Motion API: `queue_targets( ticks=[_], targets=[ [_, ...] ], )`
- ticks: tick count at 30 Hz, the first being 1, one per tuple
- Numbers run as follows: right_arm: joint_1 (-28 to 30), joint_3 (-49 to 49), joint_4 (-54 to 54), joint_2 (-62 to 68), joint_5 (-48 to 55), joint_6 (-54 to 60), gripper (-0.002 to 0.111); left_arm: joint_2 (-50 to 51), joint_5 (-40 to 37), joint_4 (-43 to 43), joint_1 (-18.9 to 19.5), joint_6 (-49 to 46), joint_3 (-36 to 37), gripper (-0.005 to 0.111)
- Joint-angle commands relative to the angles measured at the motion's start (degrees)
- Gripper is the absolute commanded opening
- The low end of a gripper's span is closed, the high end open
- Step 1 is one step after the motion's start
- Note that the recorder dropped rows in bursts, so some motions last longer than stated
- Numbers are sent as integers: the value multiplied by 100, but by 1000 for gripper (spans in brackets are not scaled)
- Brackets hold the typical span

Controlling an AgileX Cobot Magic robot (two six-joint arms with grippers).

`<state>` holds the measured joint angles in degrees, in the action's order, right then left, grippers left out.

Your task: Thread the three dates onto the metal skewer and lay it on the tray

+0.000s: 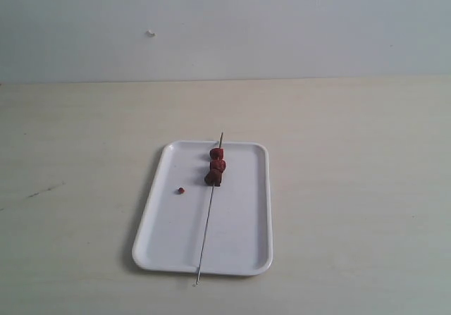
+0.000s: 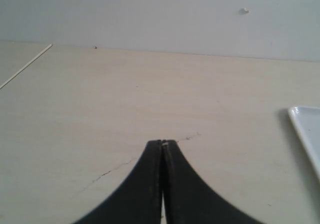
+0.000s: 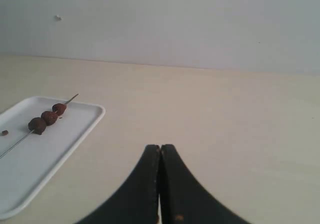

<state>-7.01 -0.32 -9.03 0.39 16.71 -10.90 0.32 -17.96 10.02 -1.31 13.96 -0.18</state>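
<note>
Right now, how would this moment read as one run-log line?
dates: three on skewer | skewer: lengthwise on tray, both ends past rim | crumb: on tray | left gripper: shut, empty | right gripper: shut, empty

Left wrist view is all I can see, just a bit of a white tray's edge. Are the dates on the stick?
Observer: Yes, the three dark red-brown wrinkled dates sit in a row on the thin grey metal skewer.
Operator: Where is the stick?
Observer: It lies lengthwise on the white rectangular tray, with both tips poking past the rim.
Operator: Is anything else in there?
Observer: A tiny reddish crumb lies on the tray beside the dates, apart from them.
</note>
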Motion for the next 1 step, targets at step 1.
queue_targets(
  ticks=[1],
  targets=[
    [35,32,-4,-39,-31,36,0,-32,12,20,16,-12,18,0]
  ],
)
